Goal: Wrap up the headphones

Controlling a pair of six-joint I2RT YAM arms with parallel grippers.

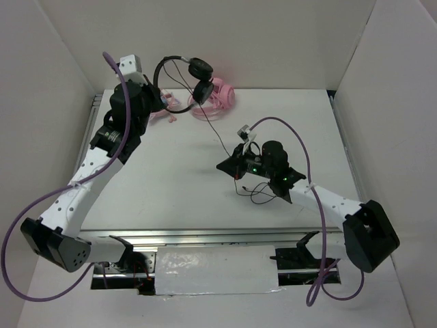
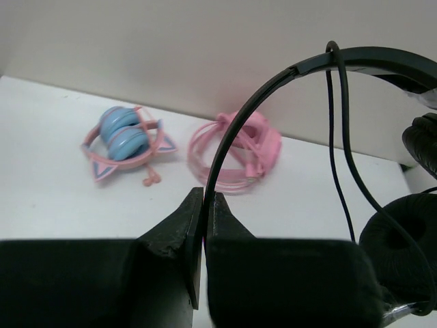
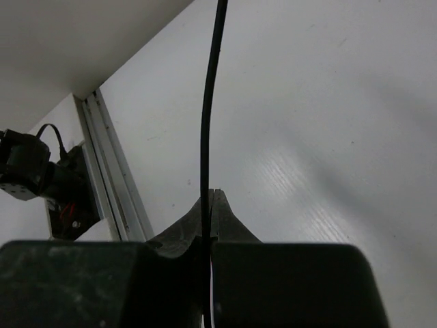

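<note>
Clearly the headphones [image 1: 183,74] hang in the air over the table's far edge, toward its left corner. They are held clear of the table [image 1: 171,198], likely so the cable can pass round them freely. The thin headband [image 2: 273,85] is clamped between the left gripper's [image 2: 203,201] closed fingers, and the earcups [image 2: 399,253] dangle to one side. From there the cable [image 3: 207,102] runs taut toward the table's middle. The right gripper [image 3: 209,199] is pinched on it, probably to keep tension for winding, and its slack lies looped beneath. By the far edge rest the all-pink headphones [image 2: 242,147] and the pink pair with blue earcups [image 2: 125,137].
</note>
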